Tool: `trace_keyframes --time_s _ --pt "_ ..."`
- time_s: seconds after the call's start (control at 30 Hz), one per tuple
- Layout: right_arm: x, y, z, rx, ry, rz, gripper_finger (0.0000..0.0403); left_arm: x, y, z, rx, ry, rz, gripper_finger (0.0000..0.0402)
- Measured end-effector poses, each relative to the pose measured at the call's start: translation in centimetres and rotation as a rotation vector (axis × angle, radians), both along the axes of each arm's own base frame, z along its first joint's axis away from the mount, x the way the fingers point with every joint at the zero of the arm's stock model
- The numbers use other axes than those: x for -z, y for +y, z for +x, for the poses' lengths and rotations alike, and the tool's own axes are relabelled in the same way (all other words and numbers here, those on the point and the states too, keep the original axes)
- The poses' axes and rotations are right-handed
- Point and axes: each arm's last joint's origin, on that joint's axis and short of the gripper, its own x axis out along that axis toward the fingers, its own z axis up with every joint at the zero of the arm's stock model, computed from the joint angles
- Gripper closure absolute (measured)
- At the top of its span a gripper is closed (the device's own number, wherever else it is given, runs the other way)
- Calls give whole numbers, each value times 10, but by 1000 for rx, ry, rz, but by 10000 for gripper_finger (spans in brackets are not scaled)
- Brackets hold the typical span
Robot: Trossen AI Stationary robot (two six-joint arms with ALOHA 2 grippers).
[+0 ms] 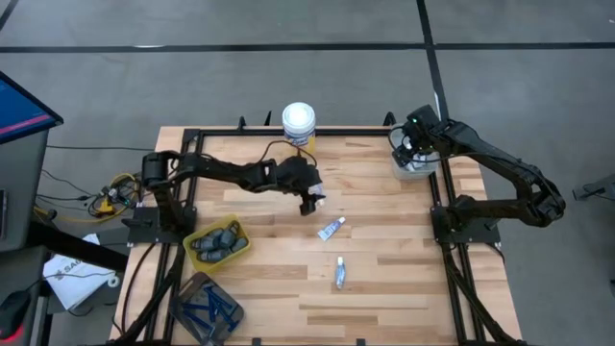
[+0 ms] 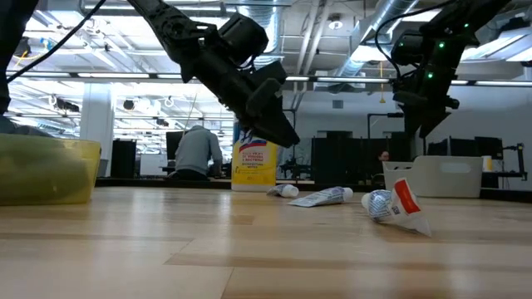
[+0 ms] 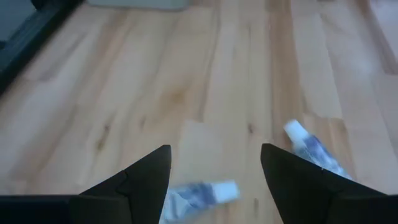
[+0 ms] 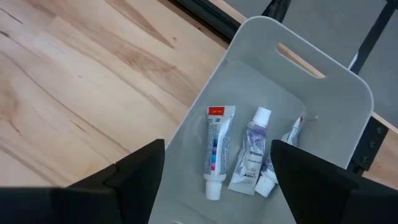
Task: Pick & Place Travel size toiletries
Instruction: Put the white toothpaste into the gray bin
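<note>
Three small white tubes with blue print lie flat on the wooden table: one (image 1: 332,228) near the middle, another closer to the near edge, the third under my left gripper. My left gripper (image 1: 312,202) hovers open just left of and above the nearer-to-centre tube (image 3: 200,193), touching nothing. My right gripper (image 4: 217,144) hangs open above a white bin (image 4: 323,74) at the far right, which holds three tubes (image 4: 214,149) lying on its floor. In the low view the left gripper (image 2: 278,124) is well clear of the tabletop.
A tall white canister with a yellow label (image 1: 299,123) stands at the far edge. A yellow bin (image 1: 216,242) of dark grey sticks and a dark bin (image 1: 207,308) of blue sticks sit at the near left. Black frame rails run along both table sides.
</note>
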Motion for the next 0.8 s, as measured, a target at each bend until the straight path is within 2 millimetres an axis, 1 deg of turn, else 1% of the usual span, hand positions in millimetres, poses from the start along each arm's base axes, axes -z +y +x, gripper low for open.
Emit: trace_keyframes --time_s 0.1,0.2,0.3,0.4,0.53,0.7,0.8 --pt "0 0 0 0 0 1 117 2 6 7 26 2 11 156" --pt "0 1 1 -6 0 2 117 8 9 24 63 -2 -4 156" --pt "0 3 4 -17 -2 5 117 18 7 39 89 36 -27 156" --pt "0 6 6 -35 -1 7 117 22 3 46 114 67 -22 156" --pt "0 9 9 -55 2 9 117 29 0 43 117 146 -19 156" --pt "1 11 12 -73 5 12 117 37 2 33 58 271 -83 156" --pt "1 12 13 -78 5 11 117 38 -1 30 32 308 -118 156"
